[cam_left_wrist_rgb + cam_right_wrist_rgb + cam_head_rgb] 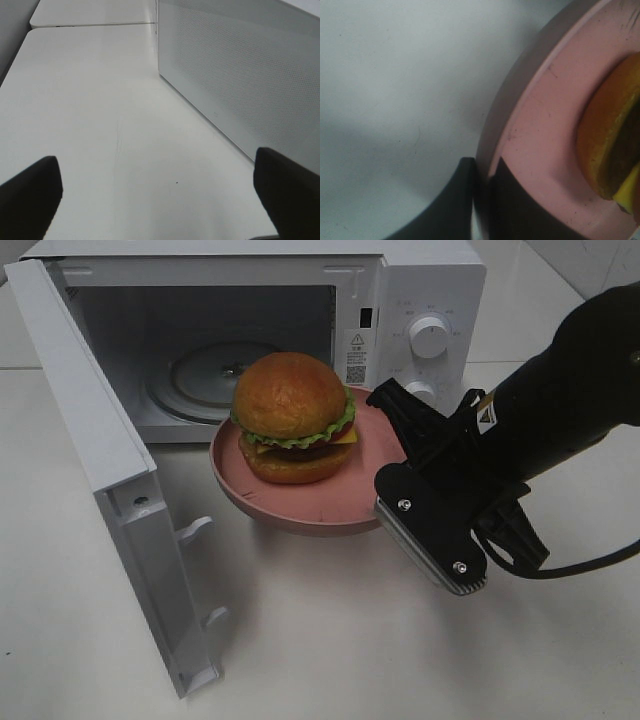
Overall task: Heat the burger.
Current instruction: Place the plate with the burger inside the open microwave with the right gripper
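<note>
Right wrist, burger point(607, 145) near fingers point(517, 212) clamping plate point(540, 120)

An open white microwave point(430, 300) sits on a table point(330, 640), pink plate point(300, 515) before it.

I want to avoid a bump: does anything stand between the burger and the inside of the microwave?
Nothing visible does. The microwave door is swung wide open, the visible turntable is bare, and the burger on its plate sits before the opening.
</note>
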{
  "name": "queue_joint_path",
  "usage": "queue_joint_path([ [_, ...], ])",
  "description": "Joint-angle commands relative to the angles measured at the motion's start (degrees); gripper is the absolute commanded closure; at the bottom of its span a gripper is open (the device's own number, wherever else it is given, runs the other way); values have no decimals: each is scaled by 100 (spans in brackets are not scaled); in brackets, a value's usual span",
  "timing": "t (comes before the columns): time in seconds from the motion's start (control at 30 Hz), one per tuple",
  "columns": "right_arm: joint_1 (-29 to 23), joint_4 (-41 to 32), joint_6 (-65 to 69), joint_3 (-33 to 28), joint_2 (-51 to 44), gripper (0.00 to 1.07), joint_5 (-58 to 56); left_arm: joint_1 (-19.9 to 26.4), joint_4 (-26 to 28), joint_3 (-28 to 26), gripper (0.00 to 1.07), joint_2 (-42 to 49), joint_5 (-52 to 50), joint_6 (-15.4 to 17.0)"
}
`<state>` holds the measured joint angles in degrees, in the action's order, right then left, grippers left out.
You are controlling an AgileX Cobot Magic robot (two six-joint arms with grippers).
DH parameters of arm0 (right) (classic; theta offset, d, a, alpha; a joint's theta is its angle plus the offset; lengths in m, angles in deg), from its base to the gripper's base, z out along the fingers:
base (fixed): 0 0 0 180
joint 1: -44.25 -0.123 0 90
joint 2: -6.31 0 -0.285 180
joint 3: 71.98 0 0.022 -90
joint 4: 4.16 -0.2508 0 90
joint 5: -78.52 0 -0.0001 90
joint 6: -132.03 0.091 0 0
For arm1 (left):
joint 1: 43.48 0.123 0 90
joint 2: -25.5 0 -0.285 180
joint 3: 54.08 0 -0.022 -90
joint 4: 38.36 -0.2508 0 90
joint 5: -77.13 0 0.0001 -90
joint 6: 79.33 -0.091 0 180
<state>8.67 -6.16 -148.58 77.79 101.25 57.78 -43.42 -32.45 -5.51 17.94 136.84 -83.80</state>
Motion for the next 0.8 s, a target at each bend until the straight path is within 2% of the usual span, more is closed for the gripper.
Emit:
queue_joint_path([
  [0.03,23,23,40,52,-46,107,584,11,0,17,9,149,-17,40],
  [0.27,11,0,92,292,235,107,561,11,0,17,9,149,-17,40],
  [0.33,11,-17,138,573,430,107,539,11,0,17,9,149,-17,40],
  [0.63,6,-17,321,1071,888,107,481,11,0,17,9,149,-17,40],
  [0.8,6,-6,304,1455,1169,107,40,11,0,17,9,149,-17,40],
])
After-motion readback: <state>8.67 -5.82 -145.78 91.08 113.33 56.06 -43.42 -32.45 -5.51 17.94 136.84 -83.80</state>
